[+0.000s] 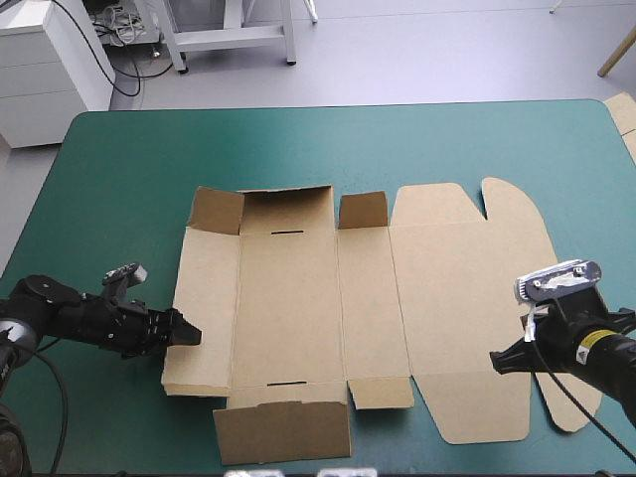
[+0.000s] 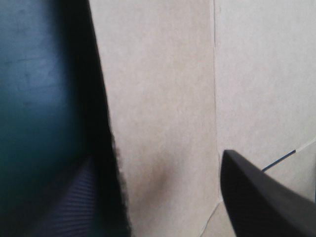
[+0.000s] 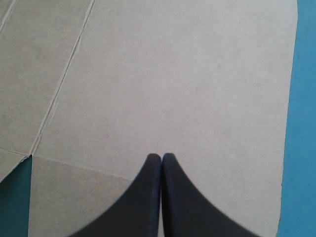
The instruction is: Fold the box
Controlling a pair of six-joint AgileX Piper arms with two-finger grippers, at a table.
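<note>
Box (image 1: 288,298) edge between left gripper (image 1: 189,335) fingers (image 2: 261,197); right gripper (image 1: 500,361) over its lid (image 1: 467,298).

The left arm (image 1: 65,314) and right arm (image 1: 604,358) are black with bulky rounded joints, the right bearing a small yellow sticker (image 1: 593,339), their tool fingers (image 3: 145,200) smooth curved fins.

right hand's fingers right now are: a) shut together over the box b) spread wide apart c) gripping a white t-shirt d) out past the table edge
a: in the right wrist view the right hand shows its two black fingers meeting in one pointed arch, with the brown box lying ahead of and under them.
</note>
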